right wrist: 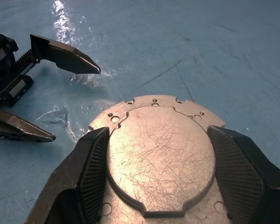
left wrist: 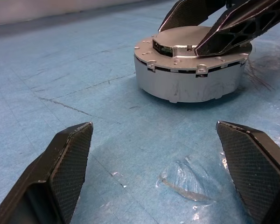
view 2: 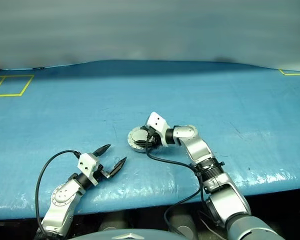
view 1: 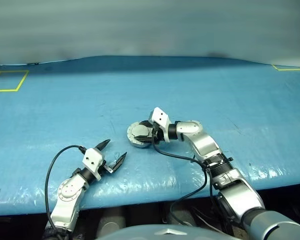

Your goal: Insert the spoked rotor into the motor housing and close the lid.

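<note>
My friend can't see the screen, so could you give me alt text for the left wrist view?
A closed round silver motor housing sits on a blue table, with the right end effector resting its black fingers on the lid. Nearer the camera, the left end effector is open and empty.

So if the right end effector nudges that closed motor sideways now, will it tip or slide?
Probably slide: the motor housing looks squat, wider than tall, sitting flat on the blue table. Likely stiff and fairly heavy, being metal. The scratched lid looks smooth, so fingers may slip.
</note>
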